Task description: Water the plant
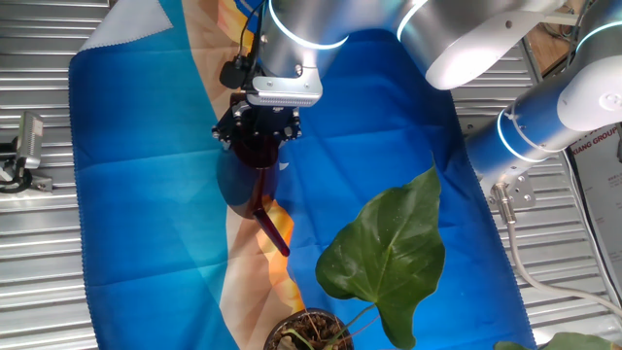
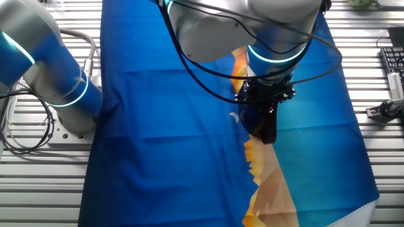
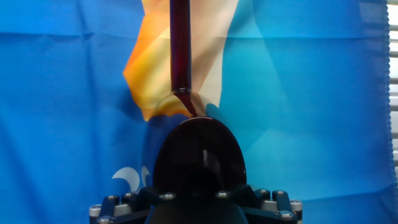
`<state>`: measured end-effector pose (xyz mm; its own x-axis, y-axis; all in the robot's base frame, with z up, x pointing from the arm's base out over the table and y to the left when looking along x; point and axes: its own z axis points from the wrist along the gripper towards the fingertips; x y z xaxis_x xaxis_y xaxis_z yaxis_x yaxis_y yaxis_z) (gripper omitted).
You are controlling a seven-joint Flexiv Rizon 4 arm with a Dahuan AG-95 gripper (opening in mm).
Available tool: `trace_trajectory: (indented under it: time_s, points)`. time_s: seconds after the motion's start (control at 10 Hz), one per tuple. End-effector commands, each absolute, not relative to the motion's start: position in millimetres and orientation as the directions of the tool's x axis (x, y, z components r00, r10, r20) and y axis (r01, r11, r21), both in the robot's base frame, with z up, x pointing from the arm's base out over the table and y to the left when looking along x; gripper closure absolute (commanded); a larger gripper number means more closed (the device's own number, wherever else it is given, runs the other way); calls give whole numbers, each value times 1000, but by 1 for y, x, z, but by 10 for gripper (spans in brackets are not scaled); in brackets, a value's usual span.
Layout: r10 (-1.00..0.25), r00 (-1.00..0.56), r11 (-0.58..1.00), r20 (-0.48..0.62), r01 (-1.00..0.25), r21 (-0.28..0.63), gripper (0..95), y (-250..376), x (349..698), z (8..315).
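Holding the watering can [image 1: 255,180] by its rear part, the gripper [image 1: 257,131] hangs over the middle of the blue cloth [image 1: 136,194] that covers the table [image 1: 39,282]. The jaws are clamped on the can; in the hand view the black jaw block sits right against the dark red round body [image 3: 199,155], and the can does not rest on the cloth in any clear way. The long spout [image 1: 272,226] goes out from the body, away from the gripper, and points toward the plant [image 1: 384,258]. In the hand view the spout [image 3: 180,50] runs straight up to the top of the picture, over the orange and cream patch of the cloth [image 3: 149,74].

The plant stands near the edge of the table that is at the bottom of one fixed view, and it is partly cut off there. Its large heart-shaped leaf [image 1: 389,248] stands up on a thin stem, and the round pot [image 1: 309,331] with dark soil is just under it. The tip of the spout is near the pot but apart from it, and it is not above the soil. In the other fixed view the plant does not appear; only the gripper [image 2: 268,101] and the dark can [image 2: 265,123] under it show there.

The silver and blue arm [image 1: 544,107] reaches in from the side of the table.
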<state>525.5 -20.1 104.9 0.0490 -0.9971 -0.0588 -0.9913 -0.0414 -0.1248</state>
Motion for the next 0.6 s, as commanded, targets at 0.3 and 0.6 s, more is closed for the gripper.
trace_trajectory:
  time_s: [0.3, 0.6]
  points:
    - [-998, 40, -33, -56, -991, -128, 950, -21, 526, 105]
    - [-998, 37, -29, -56, -992, -125, 950, -21, 526, 106]
